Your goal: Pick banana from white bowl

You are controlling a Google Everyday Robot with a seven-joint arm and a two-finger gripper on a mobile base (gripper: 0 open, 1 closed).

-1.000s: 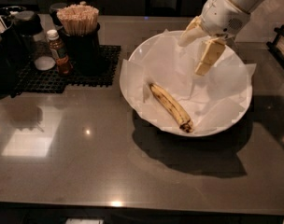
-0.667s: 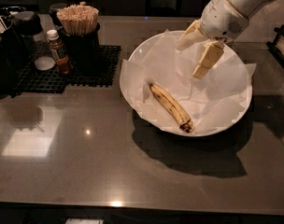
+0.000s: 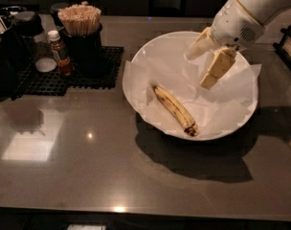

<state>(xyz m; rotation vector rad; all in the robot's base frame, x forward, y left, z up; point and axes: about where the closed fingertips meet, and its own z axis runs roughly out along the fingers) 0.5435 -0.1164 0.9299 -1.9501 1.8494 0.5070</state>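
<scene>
Along the bottom of the frame runs the dark, glossy bench (image 3: 88, 176), with pale patches of reflected light at lower left and the bowl's shadow spread right of centre. Just beyond that shadow sits the white bowl (image 3: 146, 47), wide and shallow, filling the centre right and lined with crinkled white paper (image 3: 227, 111) whose corners poke over the rim. The banana (image 3: 174, 109) lies on the paper in the near left part of the bowl, running diagonally from upper left to lower right, brown-spotted, with its dark tip close to the front rim. Above the far right part of the bowl hovers the gripper (image 3: 197, 72) on a white arm coming in from the upper right corner; its pale yellow jaws are spread open, holding nothing, clear of the banana and up and to the right of it. Farther back at upper left a black grid mat (image 3: 64, 83) carries a small brown sauce bottle (image 3: 60, 54) with a white cap and, beside it, a black cup (image 3: 85, 51) packed with wooden sticks (image 3: 80, 19).
</scene>
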